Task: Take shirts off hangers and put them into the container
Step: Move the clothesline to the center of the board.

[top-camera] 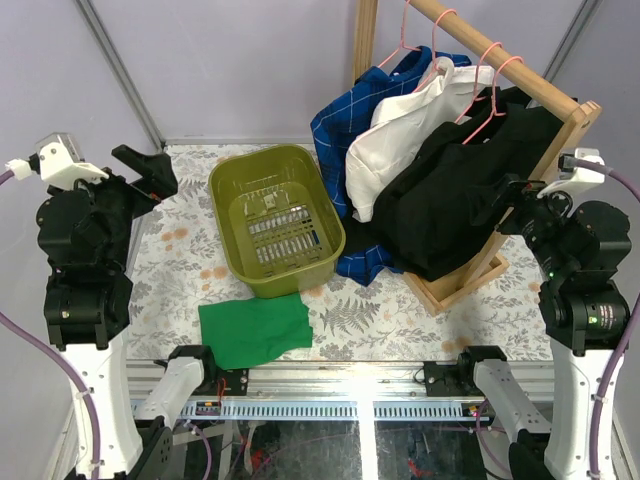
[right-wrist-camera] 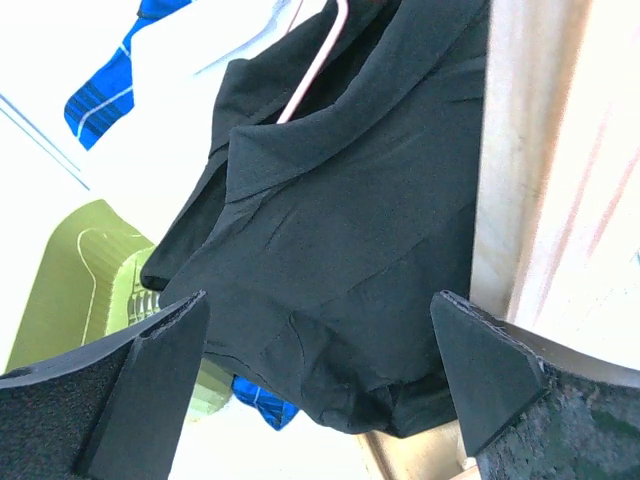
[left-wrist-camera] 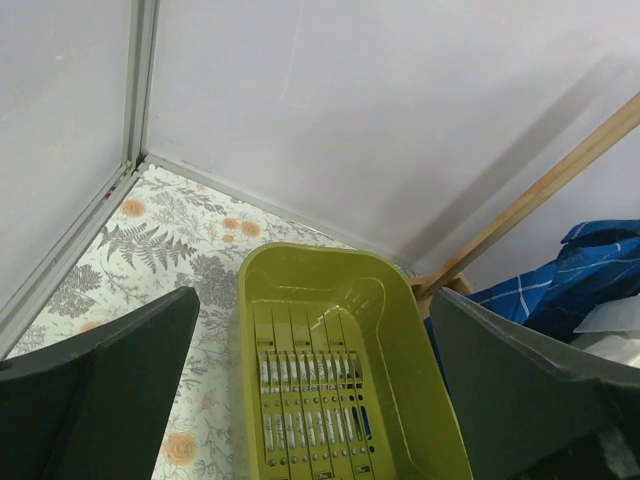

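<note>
The left arm (top-camera: 85, 250) and right arm (top-camera: 585, 280) stand folded and raised; the left gripper (top-camera: 148, 170) and right gripper (top-camera: 512, 197) point inward, jaws spread wide, gripping nothing.

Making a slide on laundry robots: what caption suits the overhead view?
Shirts hang on pink hangers from a wooden rack beside an empty green basket, nothing unloaded yet.

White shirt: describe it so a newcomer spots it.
Look at the wooden rack on the right of the table. The white shirt hangs there between the blue checked shirt and the black shirts. It alone is plain white.
</note>
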Available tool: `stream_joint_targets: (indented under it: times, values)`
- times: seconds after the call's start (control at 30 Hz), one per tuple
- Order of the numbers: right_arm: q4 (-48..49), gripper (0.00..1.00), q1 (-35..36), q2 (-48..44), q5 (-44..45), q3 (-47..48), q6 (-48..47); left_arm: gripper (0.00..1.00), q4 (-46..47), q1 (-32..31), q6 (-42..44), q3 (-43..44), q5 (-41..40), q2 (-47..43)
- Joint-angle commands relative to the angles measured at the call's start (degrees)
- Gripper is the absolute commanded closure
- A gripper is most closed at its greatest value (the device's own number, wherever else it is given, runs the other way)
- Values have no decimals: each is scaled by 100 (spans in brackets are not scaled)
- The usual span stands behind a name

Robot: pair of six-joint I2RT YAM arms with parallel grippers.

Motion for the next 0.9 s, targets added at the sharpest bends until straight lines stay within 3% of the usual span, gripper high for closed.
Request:
stream_joint_targets:
  times: [0.0,0.17,0.3,0.47,0.73,0.87]
  values:
    - [206,1,-357,-115,-337,-21,441,0,255,163,-307,-189,-44,-52]
    - [327,1,-683,-352,-942,-334,824,0,326,316,-597,-594,208,-155]
    - [283,1,-835,-586,-1344,-769,967,0,550,405,-636,-1095,1041,-149]
    - [-157,1,-947,-856,-1249,-1266,1112,0,699,358,-635,-1609,2194,88]
    - [-596,1,-1055,-912,-1630,-1894,1163,0,985,-116,-564,-2193,3072,384]
    - [-550,0,-1074,-492,-1246,-1772,1088,0,1067,-231,-514,-2301,3327,480]
